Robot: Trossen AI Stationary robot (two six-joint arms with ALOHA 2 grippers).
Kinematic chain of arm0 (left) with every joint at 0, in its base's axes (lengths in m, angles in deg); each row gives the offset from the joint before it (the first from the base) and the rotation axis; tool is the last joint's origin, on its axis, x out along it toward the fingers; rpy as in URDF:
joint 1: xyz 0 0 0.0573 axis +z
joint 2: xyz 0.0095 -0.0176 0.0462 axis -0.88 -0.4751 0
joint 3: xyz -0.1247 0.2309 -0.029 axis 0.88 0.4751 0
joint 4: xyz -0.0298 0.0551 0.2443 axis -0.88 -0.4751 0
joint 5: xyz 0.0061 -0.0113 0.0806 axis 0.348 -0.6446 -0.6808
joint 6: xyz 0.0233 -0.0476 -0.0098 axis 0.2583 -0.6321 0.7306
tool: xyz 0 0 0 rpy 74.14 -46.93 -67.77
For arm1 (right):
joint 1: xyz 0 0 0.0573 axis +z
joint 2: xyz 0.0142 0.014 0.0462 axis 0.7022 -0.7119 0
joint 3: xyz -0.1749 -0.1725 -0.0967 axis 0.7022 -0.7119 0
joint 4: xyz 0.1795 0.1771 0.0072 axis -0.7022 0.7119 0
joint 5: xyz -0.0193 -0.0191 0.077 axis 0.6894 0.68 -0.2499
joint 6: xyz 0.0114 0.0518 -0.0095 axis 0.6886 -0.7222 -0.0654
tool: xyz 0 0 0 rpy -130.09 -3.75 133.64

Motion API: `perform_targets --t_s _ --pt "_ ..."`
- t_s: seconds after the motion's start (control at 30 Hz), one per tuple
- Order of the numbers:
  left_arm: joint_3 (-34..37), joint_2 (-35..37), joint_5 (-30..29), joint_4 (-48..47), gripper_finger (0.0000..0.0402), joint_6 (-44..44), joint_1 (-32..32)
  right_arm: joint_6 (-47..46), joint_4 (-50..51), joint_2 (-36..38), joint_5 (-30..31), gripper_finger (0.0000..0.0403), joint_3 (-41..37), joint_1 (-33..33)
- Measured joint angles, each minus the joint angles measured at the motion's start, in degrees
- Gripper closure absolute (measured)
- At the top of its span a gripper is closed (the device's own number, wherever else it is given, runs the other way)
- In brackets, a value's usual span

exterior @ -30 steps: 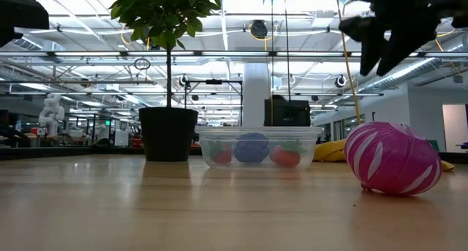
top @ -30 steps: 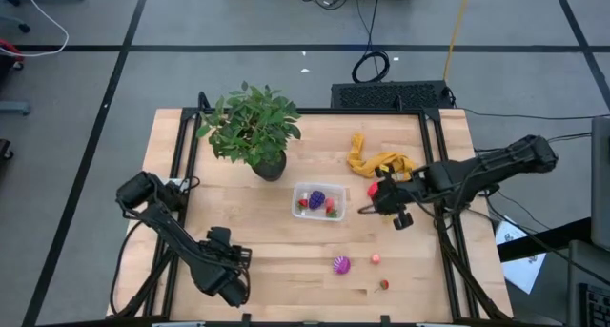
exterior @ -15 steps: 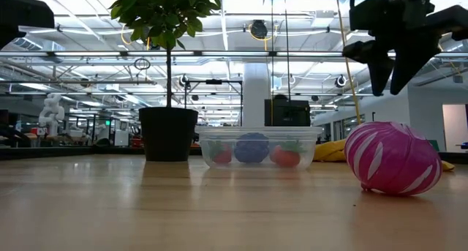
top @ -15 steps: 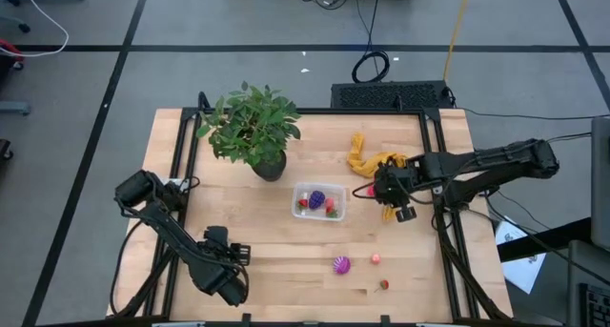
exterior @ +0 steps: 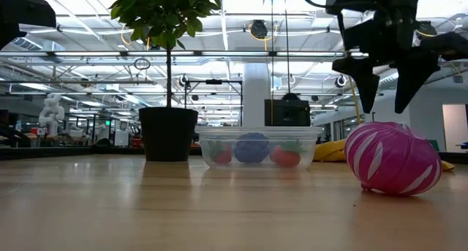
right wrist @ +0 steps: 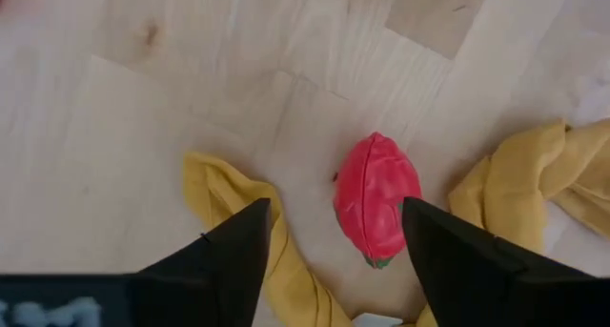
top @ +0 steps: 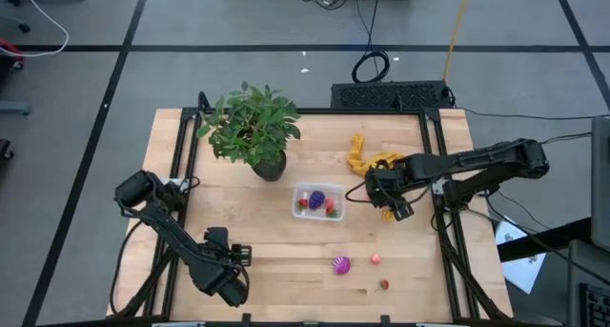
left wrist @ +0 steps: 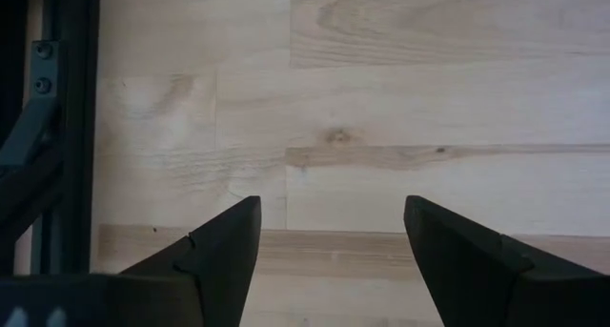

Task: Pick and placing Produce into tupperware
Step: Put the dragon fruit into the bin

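The clear tupperware (top: 319,201) sits mid-table with a purple piece and red pieces inside; the low view shows the tupperware (exterior: 257,147) too. My right gripper (right wrist: 334,205) hangs open, fingers down, over a red strawberry piece (right wrist: 376,198) that lies on the wood beside the yellow cloth (right wrist: 229,222). It touches nothing. In the high view my right gripper (top: 374,188) is just right of the tupperware. A magenta piece (top: 340,265), a pink one (top: 376,258) and a red one (top: 384,284) lie near the front edge. My left gripper (top: 227,272) waits open at the front left.
A potted plant (top: 253,132) stands at the far left of the tupperware. The yellow cloth (top: 374,161) lies bunched at the far right, close to my right gripper. Bare wood lies under my left gripper (left wrist: 334,208). In the low view the magenta piece (exterior: 393,158) looms near.
My right gripper has moved toward the table's left and far side, sunk lower over the strawberry by the cloth, and opened its fingers wider.
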Motion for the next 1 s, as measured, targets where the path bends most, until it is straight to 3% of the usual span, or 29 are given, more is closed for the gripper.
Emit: perform_targets --t_s 0.6,1.0 --pt "0.0 0.0 0.0 -0.1 0.0141 0.4 0.0 6.0 -2.4 -5.6 0.3 0.0158 0.0 -6.1" --pt "0.0 0.0 0.0 -0.3 0.0139 1.0 0.0 -0.4 -1.7 -2.0 0.3 0.016 0.0 -5.2"
